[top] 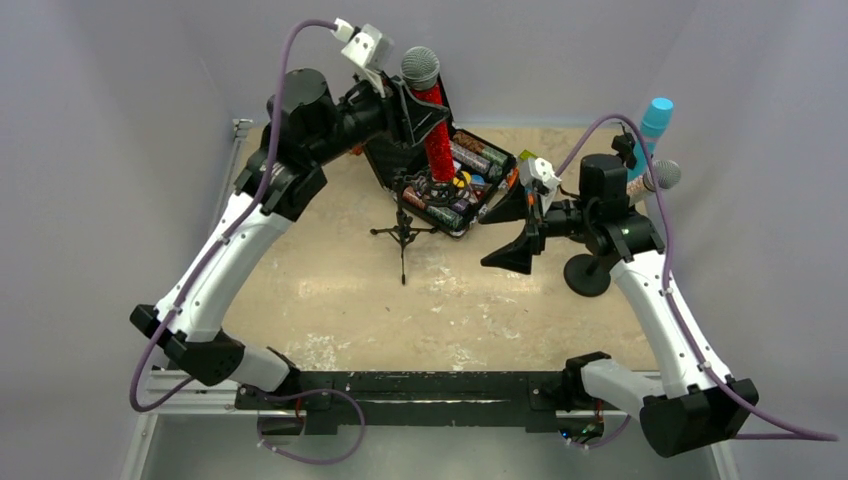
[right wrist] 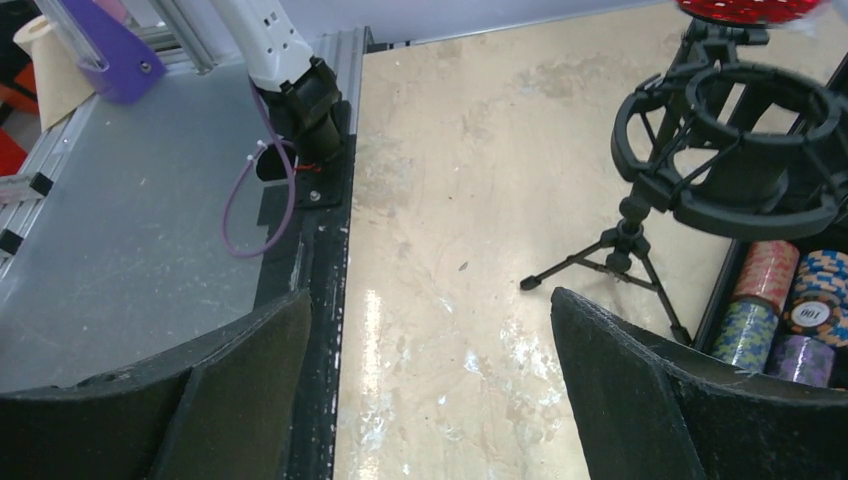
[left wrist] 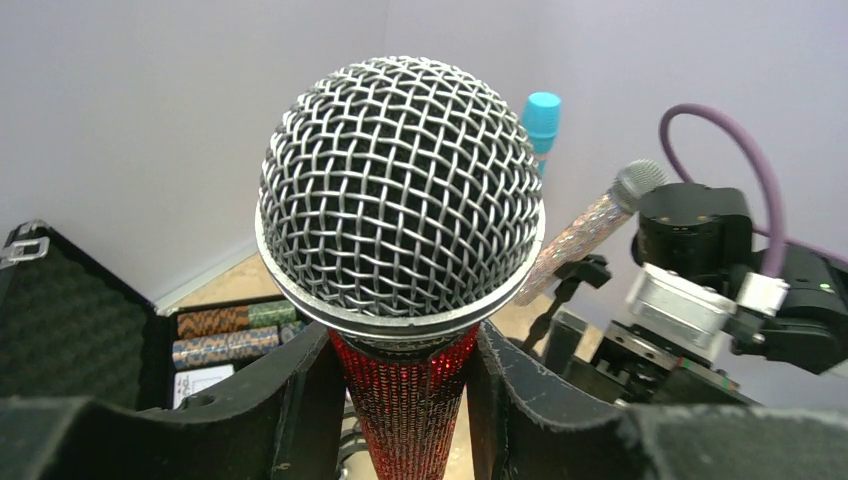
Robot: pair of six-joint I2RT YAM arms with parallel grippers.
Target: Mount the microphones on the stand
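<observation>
Red microphone (left wrist: 400, 190): upright over the far middle of the worktop (right wrist: 470, 200), grey mesh head on top, glittering red handle below.
Left tool (left wrist: 405, 385): closed on the red handle just under the head, one dark finger (left wrist: 290, 400) pressed to each side.
Shock-mount stand (right wrist: 740, 140): a small black tripod on the worktop directly beneath the red microphone. The right wrist view shows the handle's lower end just over the mount's open ring; whether they touch cannot be told.
Right tool (right wrist: 425, 310): spread wide and holding nothing, well above the worktop beside the tripod, with bare surface showing between its fingers (right wrist: 240, 390).
Blue microphone (top: 655, 120): at the far right, beyond the right arm, standing nearly upright, well apart from the red one.
Silver microphone (left wrist: 590, 230): just beside the blue one, tilted, its grey head uppermost, gripped in a black clip.
Round-base stand (top: 590, 272): its black foot rests on the worktop near the right arm. The arm hides how its upper part meets the two microphones.
Case (left wrist: 60, 320): black and foam-lined, open at the far side of the worktop, just behind the tripod.
Chips (right wrist: 790, 300): stacks of patterned poker chips lying in rows inside the case.
</observation>
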